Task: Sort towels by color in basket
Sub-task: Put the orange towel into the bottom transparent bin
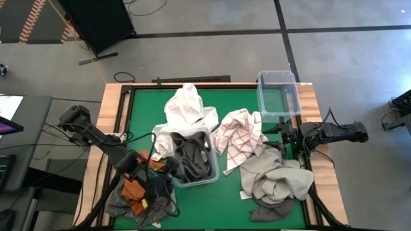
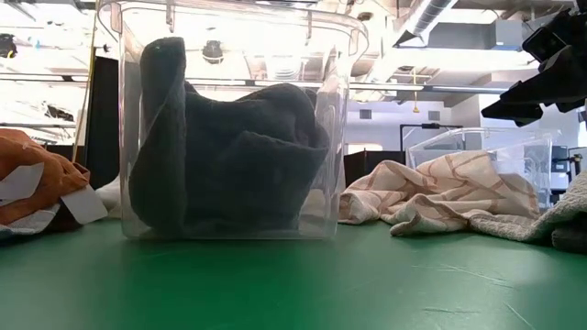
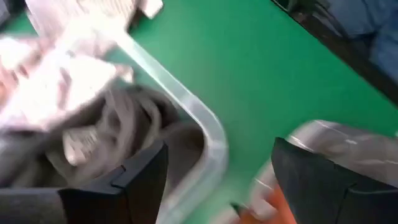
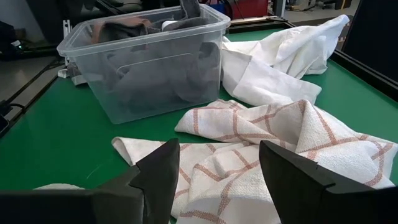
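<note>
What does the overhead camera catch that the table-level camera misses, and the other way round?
Only the overhead view shows the white towel draped beside the bin, the pile of grey towels near the right claw, and the left claw open at the bin's near corner.

Only the table-level view shows the room behind: ceiling ducts, lights and shelving.

Both show the clear bin holding a dark grey towel, the red-checked towel on the green table, the rust orange towel, and the empty clear bin.

Flat green felt-like table mat (image 1: 231, 199) framed in pale wood. Dark floor cables (image 1: 144, 8) beyond, near a black angular stand (image 1: 96, 22). Grey concrete floor (image 1: 212, 54) around.
</note>
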Controlling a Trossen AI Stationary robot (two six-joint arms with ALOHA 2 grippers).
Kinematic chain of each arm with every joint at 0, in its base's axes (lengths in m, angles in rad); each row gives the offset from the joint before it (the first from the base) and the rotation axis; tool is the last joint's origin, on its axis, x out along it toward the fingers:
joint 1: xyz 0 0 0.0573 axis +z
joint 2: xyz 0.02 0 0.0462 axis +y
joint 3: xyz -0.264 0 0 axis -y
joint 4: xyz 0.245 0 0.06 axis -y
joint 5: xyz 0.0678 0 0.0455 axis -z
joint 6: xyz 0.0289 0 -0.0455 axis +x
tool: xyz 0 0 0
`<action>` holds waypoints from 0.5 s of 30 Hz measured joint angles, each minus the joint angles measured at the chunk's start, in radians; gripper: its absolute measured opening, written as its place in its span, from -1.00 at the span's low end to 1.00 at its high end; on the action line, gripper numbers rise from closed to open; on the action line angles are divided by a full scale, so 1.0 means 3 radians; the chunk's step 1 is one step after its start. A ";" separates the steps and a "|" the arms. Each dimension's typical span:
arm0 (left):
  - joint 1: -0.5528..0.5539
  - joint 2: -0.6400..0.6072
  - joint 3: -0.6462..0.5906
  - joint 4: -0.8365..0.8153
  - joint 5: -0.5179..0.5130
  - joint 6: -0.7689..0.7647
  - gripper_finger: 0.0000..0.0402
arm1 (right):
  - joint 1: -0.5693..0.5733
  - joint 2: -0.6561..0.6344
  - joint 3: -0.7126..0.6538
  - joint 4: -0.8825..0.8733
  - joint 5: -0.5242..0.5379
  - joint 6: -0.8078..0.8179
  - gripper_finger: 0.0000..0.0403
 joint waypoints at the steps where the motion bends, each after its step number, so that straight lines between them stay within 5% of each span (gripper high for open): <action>1: -0.0044 0.0000 0.0046 -0.0141 0.0000 -0.0149 0.36 | 0.0000 0.0000 0.0000 0.0000 -0.0001 0.0000 0.24; 7: -0.0408 -0.0003 0.0053 -0.0737 0.0072 -0.1220 0.34 | 0.0000 0.0001 0.0000 0.0000 -0.0001 -0.0001 0.24; 15: -0.0814 0.0005 -0.0528 -0.0906 0.0207 -0.2577 0.34 | 0.0000 0.0000 -0.0001 0.0000 -0.0001 -0.0001 0.24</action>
